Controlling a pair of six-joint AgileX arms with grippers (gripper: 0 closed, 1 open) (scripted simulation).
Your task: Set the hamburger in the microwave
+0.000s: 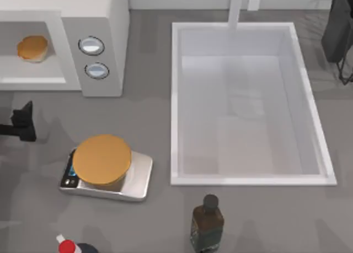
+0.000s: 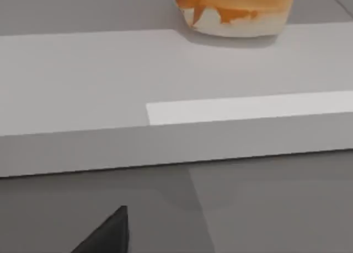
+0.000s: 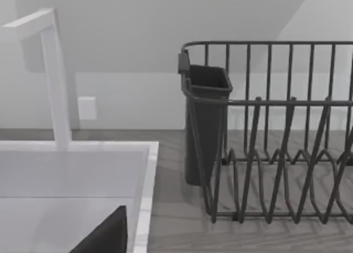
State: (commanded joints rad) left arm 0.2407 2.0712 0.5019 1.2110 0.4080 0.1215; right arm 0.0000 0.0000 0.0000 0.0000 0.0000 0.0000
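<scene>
The hamburger (image 1: 32, 48), small with a golden-tan bun, rests inside the cavity of the light-grey microwave (image 1: 118, 21) at the back left. In the left wrist view the hamburger (image 2: 237, 10) sits on the microwave floor (image 2: 165, 71), well back from the front lip. My left gripper (image 1: 22, 122) hovers over the table just in front of the cavity, apart from the burger, open and holding nothing; one dark fingertip (image 2: 113, 233) shows. My right arm (image 1: 337, 35) is parked at the back right, its gripper open, with one fingertip (image 3: 110, 236) in sight.
A silver scale with an orange-tan disc (image 1: 102, 159) stands in front of the microwave. The white sink (image 1: 176, 98) with its faucet (image 1: 236, 7) takes the middle and right. A dark bottle (image 1: 207, 222) and a red-capped bottle (image 1: 67, 246) stand at the front edge. A dark dish rack (image 3: 276, 137) is beside the sink.
</scene>
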